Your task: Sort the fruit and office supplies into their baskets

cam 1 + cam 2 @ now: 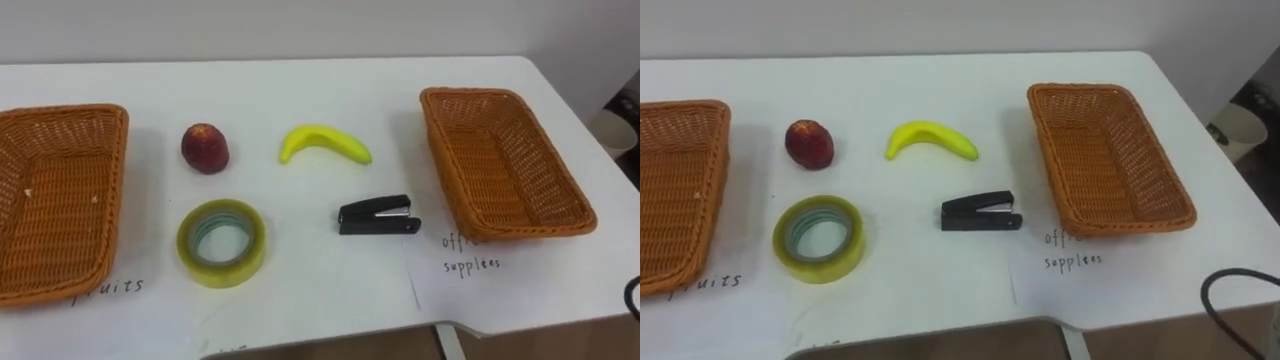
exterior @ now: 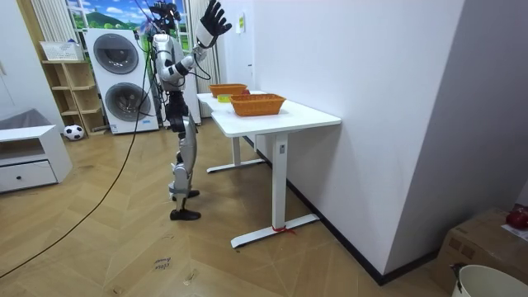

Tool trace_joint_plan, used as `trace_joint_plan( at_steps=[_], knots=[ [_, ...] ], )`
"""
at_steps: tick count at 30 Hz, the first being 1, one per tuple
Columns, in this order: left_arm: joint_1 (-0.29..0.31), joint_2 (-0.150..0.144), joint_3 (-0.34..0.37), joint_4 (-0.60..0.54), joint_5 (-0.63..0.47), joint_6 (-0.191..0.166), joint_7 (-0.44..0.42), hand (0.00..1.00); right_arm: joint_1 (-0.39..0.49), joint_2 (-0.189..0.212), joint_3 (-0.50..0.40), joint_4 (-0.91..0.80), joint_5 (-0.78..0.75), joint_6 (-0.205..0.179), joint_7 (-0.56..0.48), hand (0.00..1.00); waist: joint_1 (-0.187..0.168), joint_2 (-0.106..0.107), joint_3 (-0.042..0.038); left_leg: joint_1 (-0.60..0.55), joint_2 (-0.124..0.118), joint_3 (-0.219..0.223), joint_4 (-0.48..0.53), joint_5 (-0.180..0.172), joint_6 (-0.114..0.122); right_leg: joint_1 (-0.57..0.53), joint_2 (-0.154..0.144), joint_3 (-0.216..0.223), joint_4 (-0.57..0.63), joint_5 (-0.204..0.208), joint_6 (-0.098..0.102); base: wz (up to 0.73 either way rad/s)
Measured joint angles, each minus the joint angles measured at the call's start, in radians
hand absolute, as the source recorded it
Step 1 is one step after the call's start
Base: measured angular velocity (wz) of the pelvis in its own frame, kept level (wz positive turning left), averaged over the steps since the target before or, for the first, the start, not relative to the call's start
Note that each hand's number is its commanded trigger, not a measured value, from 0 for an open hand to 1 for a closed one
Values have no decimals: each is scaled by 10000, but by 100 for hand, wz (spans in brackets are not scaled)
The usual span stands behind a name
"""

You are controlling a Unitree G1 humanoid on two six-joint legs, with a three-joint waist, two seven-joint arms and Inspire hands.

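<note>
Stands at the surface (image 1: 320, 90) with right hand (image 2: 213, 21) raised, fingers spread, holding nothing. Looks not yet begun: finds fruit basket (image 1: 50, 200) and office basket (image 1: 505, 165) both empty, with red fruit (image 1: 204, 148), banana (image 1: 325, 143), tape roll (image 1: 221, 242) and stapler (image 1: 378, 216) lying loose between them. Leaves all four to sort.

Stacked washing machines (image 2: 122, 78) stand below the raised hand (image 2: 213, 18), toward the room view's left; a football (image 2: 74, 131) lies farther left, lower still.
</note>
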Motion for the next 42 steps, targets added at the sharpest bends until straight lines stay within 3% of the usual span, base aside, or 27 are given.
trace_joint_plan(
  at_steps=[2,6,10,16,23,28,36,42],
  knots=[
    [1,-4,-4,0,112,0,-110,0,-253,-12,161,-5,-232,0,153,0,-3,79,36,-16,2,-16,8,1,-1,-3,0,-21,-1,0,0,0],
    [-2,-7,1,-3,279,-3,-138,0,-418,-177,593,-13,-535,36,497,0,138,130,-10,-8,10,-20,15,1,-2,-5,7,-29,12,0,0,0],
    [21,-2,3,-27,617,13,-172,0,-418,-353,720,-47,-752,385,1084,0,278,-2,-85,-4,10,-21,21,2,-3,-4,5,-31,13,0,0,0],
    [83,6,1,-25,783,154,-169,0,-421,-400,1457,-269,-748,669,1882,0,447,-176,-129,-2,9,-6,40,2,-2,10,-9,-181,14,0,-1,0],
    [-35,37,1,-14,980,223,-257,0,-421,-404,2054,-269,-1655,711,2908,0,547,-201,-74,-23,13,-48,78,0,-4,51,-17,-277,14,2,-3,2],
    [-288,41,-15,96,1026,225,-389,0,-420,-413,2890,-227,-2427,1006,4182,0,571,-167,-48,-52,12,-56,83,0,-4,46,-16,-282,13,2,-3,0],
    [-344,63,-221,101,1445,227,-528,0,-426,-414,3554,262,-2749,1116,5632,0,821,-177,-54,-60,15,-71,89,0,-4,45,-15,-261,2,2,-3,0],
    [-330,91,-217,105,1691,231,-576,0,-425,-427,3911,640,-2841,1407,6628,0,920,-246,-38,-59,16,-139,91,0,-4,84,-15,-299,0,2,-3,4]
  ],
)
